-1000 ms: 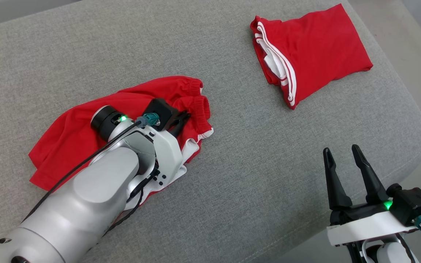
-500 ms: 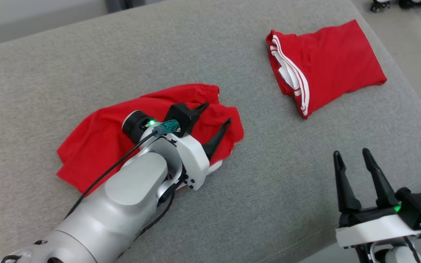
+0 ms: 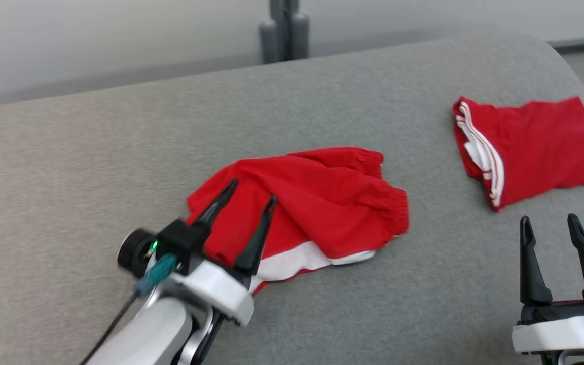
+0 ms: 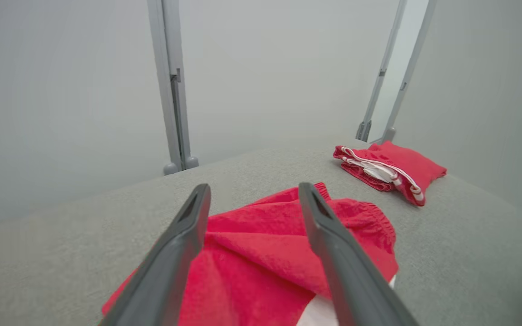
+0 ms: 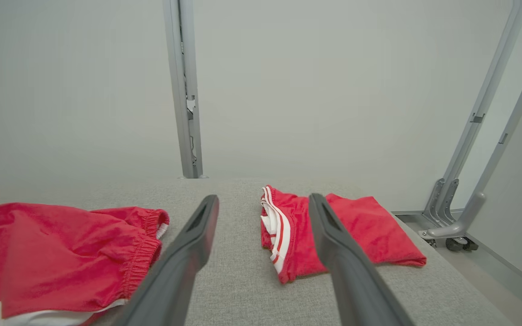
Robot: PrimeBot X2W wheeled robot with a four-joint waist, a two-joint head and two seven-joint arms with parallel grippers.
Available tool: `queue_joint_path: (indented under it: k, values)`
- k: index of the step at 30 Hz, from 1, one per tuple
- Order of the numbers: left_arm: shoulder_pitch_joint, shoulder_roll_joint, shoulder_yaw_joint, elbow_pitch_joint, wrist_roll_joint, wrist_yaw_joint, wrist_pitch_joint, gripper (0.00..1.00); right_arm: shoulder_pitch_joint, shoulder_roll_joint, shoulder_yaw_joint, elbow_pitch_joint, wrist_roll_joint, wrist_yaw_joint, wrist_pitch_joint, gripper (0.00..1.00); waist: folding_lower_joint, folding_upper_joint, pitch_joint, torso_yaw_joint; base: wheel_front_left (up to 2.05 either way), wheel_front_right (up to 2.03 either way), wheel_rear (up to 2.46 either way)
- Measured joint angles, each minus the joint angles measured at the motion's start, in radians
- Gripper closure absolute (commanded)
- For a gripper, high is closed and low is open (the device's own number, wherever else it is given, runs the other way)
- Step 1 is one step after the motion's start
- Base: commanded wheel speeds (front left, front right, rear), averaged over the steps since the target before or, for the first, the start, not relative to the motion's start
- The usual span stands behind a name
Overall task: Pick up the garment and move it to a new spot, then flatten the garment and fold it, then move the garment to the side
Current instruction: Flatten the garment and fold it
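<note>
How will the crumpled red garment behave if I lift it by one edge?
Probably floppy: the crumpled garment lies in soft folds, so it would drape and hang. Likely light, being thin cloth. On the textured grey cushion, pushing would probably bunch it rather than slide it.

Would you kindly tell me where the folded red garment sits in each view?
Head view: folded red garment at upper right.
Left wrist view: garment at upper right of centre.
Right wrist view: garment just right of centre.
Shared landmark: crumpled red shorts, to its left throughout.
</note>
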Motion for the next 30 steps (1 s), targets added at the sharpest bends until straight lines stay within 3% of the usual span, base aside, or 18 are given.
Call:
queue_joint_path:
  k: [7,14,17,23,30]
  values:
    - [0.297,0.040,0.198,-0.132,0.106,0.069,0.000,0.00,0.034,-0.002,-0.004,0.001,-0.052,0.000,0.000,0.00,0.0000,0.0000,-0.080,0.107,0.00,0.00,0.00]
    - [0.531,0.009,0.389,-0.132,0.164,0.059,0.000,0.00,0.083,-0.004,0.004,0.025,-0.058,0.000,0.000,0.00,0.0000,0.0000,-0.151,0.169,0.00,0.00,0.00]
    - [0.608,-0.020,0.481,-0.135,0.195,0.007,0.000,0.00,0.105,-0.003,0.009,0.035,-0.053,0.000,0.000,0.00,0.0000,0.0000,-0.178,0.195,0.00,0.00,0.00]
    - [0.689,-0.076,0.608,-0.123,0.267,-0.144,0.000,0.00,0.139,-0.002,0.030,0.064,-0.039,0.000,0.000,0.00,0.0000,0.0000,-0.210,0.224,0.00,0.00,0.00]
    - [0.732,-0.138,0.755,-0.112,0.346,-0.240,0.000,0.00,0.148,-0.001,0.042,0.087,-0.016,0.000,0.000,0.00,0.0000,0.0000,-0.218,0.211,0.00,0.00,0.00]
